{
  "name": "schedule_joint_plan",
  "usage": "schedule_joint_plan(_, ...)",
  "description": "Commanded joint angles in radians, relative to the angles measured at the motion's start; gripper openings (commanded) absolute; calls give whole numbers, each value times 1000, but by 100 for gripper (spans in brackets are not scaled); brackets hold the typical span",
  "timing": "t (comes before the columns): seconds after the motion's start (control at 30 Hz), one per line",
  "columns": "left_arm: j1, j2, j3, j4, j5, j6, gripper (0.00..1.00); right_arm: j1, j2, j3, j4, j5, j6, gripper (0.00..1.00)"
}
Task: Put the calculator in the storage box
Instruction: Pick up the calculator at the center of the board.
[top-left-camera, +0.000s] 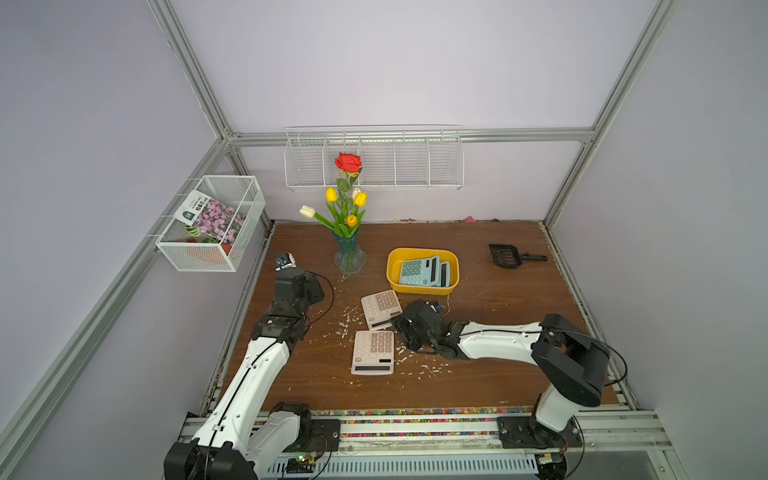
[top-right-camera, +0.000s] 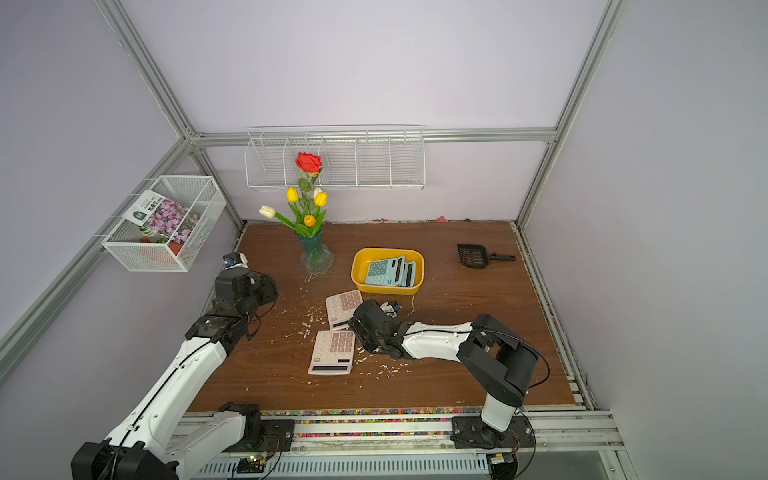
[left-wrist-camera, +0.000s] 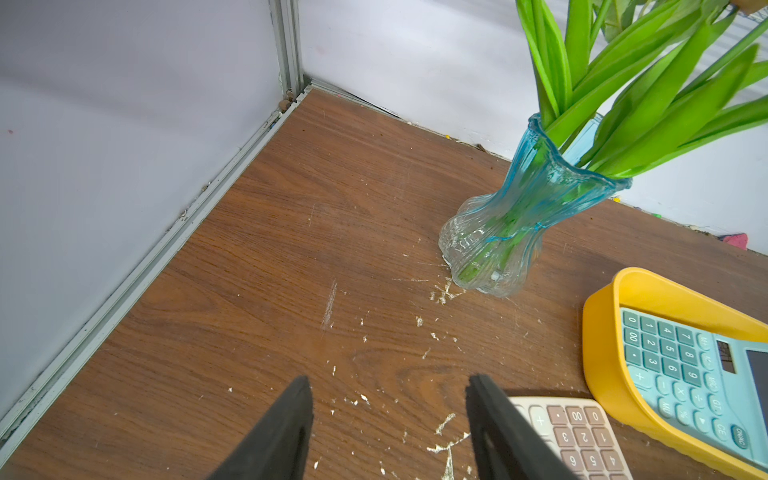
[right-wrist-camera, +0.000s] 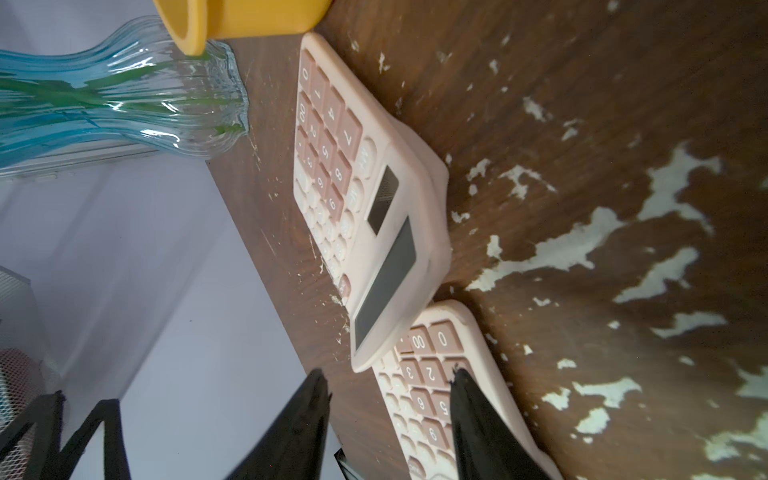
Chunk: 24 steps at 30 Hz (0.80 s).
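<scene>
- The left gripper (left-wrist-camera: 390, 380) hangs over the bare table (top-left-camera: 498, 332) by the left wall. Its jaws are partly spread and hold nothing.
- A glass vase (top-left-camera: 349, 255) of tulips and a rose stands upright beyond it.
- Two calculators lie flat at mid-table, outside the box: the farther pink calculator (top-left-camera: 380, 309) and the nearer pink calculator (top-left-camera: 372, 352), close together.
- The right gripper (right-wrist-camera: 390, 374) is low, just beside their right edges, turned on its side. Its jaws are parted and grip nothing. In the right wrist view, one finger (right-wrist-camera: 478, 415) overlaps the nearer calculator's keys and the farther calculator lies ahead of the tips.
- The yellow storage box (top-left-camera: 422, 250) sits just behind and holds two blue calculators (top-left-camera: 417, 272), overlapping.
- A black scoop (top-left-camera: 505, 255) lies well apart, far right.
</scene>
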Motion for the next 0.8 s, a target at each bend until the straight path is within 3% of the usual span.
schedule_joint_plan(0.0,-6,-8,20,-11,-5,5,63,5,32,34,43,-1,37,50)
schedule_joint_plan(0.77,-14,-7,18,-23,-2,-2,63,-6,89,16,100,-45,81,47)
